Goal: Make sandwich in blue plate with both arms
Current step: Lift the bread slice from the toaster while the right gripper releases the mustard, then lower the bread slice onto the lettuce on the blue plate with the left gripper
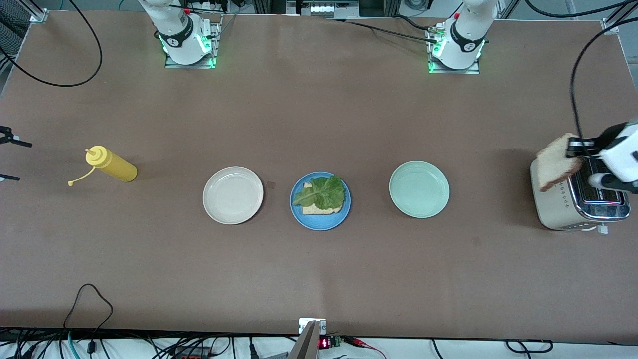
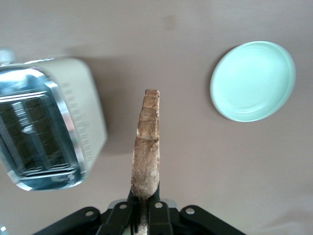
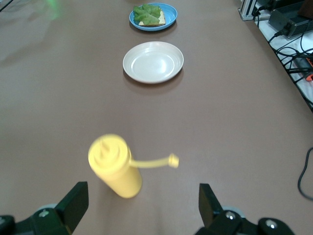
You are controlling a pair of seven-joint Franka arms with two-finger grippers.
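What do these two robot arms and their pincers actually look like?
Both arms are glossy white with black joint rings, on metal base plates glowing green, with black cables nearby. The left gripper has thin black fingers on a black bolted bracket. The right gripper has two wide-set, blocky black fingers.

Lettuce leaf hides most of the lower bread slice; right tool is cut off at the edge; yellow bottle appears blurred.
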